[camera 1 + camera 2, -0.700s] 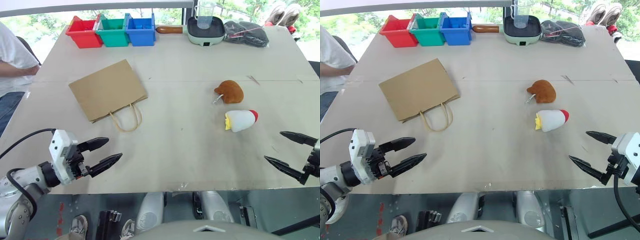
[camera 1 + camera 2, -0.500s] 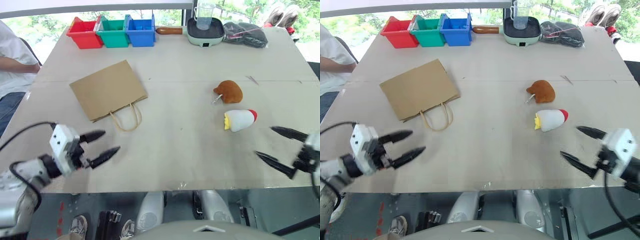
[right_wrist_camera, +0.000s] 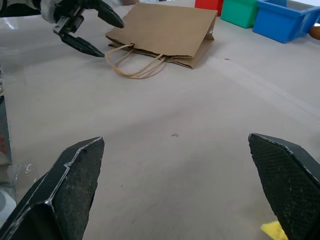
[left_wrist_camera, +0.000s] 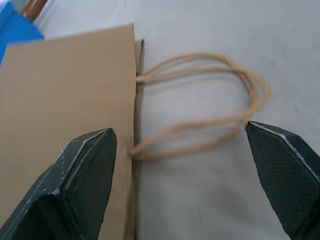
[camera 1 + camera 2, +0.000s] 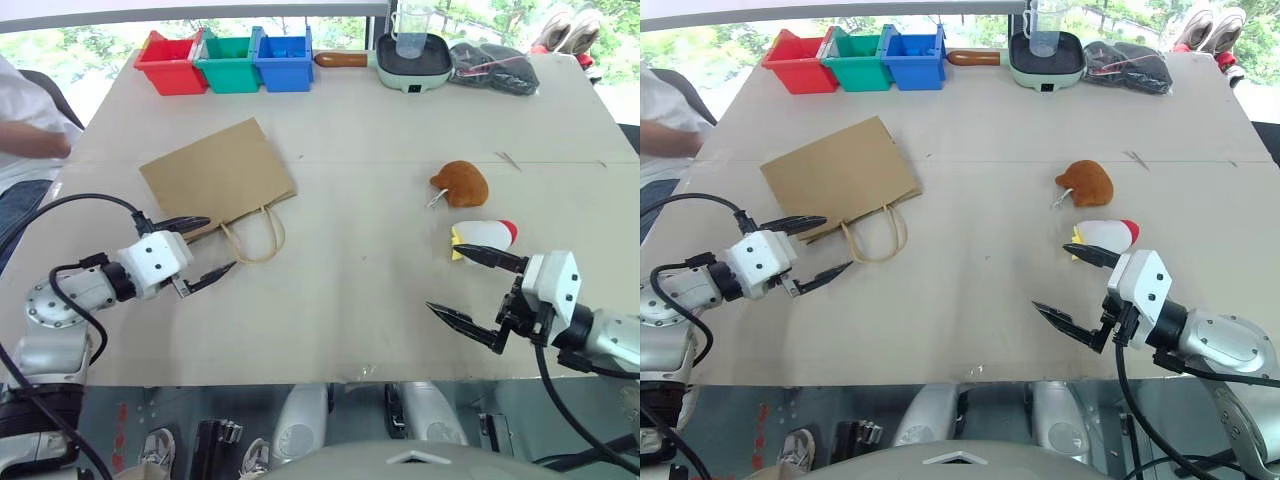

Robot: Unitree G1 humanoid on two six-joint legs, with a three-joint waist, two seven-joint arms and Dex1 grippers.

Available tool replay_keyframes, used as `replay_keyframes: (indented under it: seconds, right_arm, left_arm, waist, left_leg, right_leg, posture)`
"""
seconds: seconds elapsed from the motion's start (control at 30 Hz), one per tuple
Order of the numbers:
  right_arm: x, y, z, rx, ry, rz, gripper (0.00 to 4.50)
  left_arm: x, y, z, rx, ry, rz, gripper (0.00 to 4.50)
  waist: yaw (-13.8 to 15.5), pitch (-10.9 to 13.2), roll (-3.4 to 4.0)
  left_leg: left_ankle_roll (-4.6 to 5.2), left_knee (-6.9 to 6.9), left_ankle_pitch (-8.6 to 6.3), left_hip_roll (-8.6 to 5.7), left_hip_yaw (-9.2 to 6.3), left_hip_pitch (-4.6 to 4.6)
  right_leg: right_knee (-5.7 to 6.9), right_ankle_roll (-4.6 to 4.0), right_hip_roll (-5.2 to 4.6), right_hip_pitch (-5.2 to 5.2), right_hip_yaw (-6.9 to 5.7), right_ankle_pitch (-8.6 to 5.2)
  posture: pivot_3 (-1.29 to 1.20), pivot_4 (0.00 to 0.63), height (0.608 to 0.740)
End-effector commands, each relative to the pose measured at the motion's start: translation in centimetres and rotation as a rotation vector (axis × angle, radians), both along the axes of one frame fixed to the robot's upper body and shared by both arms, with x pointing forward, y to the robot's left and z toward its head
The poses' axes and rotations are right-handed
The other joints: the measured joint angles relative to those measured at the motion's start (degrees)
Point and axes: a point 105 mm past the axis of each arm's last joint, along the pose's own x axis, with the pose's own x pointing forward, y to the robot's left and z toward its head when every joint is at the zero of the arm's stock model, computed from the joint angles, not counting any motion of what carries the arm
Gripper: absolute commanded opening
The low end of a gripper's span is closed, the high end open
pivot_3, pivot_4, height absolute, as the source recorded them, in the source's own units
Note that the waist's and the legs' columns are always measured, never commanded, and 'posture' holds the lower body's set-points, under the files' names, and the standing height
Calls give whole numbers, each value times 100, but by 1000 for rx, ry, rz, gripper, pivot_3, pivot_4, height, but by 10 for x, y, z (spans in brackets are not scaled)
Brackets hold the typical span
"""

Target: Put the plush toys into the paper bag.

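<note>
The flat brown paper bag point(image 5: 217, 180) lies on the left half of the table, its cord handles point(image 5: 252, 235) pointing toward me. My left gripper point(image 5: 221, 242) is open just beside the handles, one finger near the bag's mouth edge, holding nothing. In the left wrist view the handles point(image 4: 200, 100) and bag point(image 4: 65, 90) lie between and beyond the fingers. The brown plush toy point(image 5: 460, 183) and the white plush toy point(image 5: 485, 234) with red and yellow ends rest at right. My right gripper point(image 5: 443, 277) is open and empty, just in front of the white toy.
Red point(image 5: 170, 62), green point(image 5: 228, 62) and blue point(image 5: 283, 60) bins line the far edge. Beside them stand a pan with a clear cup point(image 5: 410, 58) and a black pouch point(image 5: 490, 66). A person point(image 5: 25, 135) sits at the table's left side.
Both arms have come in over the table. The left gripper moved forward to the bag handles; the right gripper moved left to just in front of the white toy. Both stayed open.
</note>
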Motion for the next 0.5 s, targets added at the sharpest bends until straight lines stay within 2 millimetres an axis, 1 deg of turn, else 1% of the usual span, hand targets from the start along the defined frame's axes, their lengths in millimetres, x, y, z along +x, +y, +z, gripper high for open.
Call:
replay_keyframes:
  seconds: [0.03,0.1,0.13,0.17,0.27,0.3,0.33,0.4,0.43,0.5]
  right_arm:
    - [-4,6,5,-4,-45,2,4500]
    - [-3,5,4,-8,-52,-12,4500]
    - [-3,6,4,-8,-53,-17,4500]
    - [-2,6,4,-6,-55,-24,4500]
    - [0,6,2,-6,-57,-49,4500]
    - [0,6,1,-9,-59,-57,4500]
    - [0,7,0,-1,-45,-61,4500]
    - [4,6,-3,20,-13,-86,3998]
    - [7,5,-4,29,-5,-99,3584]
    - [14,5,-3,37,-20,-128,2856]
  left_arm:
    - [11,-16,6,92,-95,-61,4427]
    - [14,-23,2,133,-103,-90,4427]
    - [15,-26,1,140,-103,-105,3916]
    - [16,-28,1,137,-104,-109,3661]
    - [17,-35,2,91,-93,-121,2194]
    - [17,-37,2,73,-83,-126,1640]
    - [15,-41,2,18,-51,-131,1221]
    - [13,-49,5,-137,30,-122,194]
    - [11,-56,9,-246,81,-120,0]
    - [7,-68,19,-404,156,-133,0]
  waist:
    - [2,0,-1]
    - [1,0,0]
    - [-7,0,0]
    - [-21,0,0]
    - [-26,1,0]
    - [-24,0,0]
    - [-20,1,1]
    - [-19,1,1]
    - [-18,1,1]
    - [-19,1,1]
  left_leg:
    - [0,10,0,-3,-4,-2]
    - [0,17,0,-7,-5,-1]
    - [0,21,0,-7,-3,1]
    - [0,23,0,-7,-2,3]
    - [0,25,0,-5,1,9]
    - [0,28,0,-4,0,9]
    - [0,31,0,-2,-2,8]
    - [0,36,0,-1,-2,6]
    - [0,42,0,0,-3,2]
    - [1,50,0,2,-5,-3]
  right_leg:
    - [10,0,2,-1,-3,0]
    - [21,0,5,-1,-4,0]
    - [31,0,4,-2,-2,0]
    - [36,1,5,-2,0,-1]
    - [44,0,7,-2,3,-1]
    - [46,0,8,-2,2,-1]
    - [47,0,9,-1,1,-1]
    - [49,0,8,-1,0,-1]
    - [50,1,7,-1,-1,-1]
    - [50,1,5,0,-1,0]
  posture:
    - [0,150,740]
    - [0,150,740]
    - [0,150,740]
    - [0,150,740]
    - [0,150,740]
    - [0,150,740]
    - [0,150,740]
    - [0,150,740]
    - [0,150,740]
    - [0,150,740]
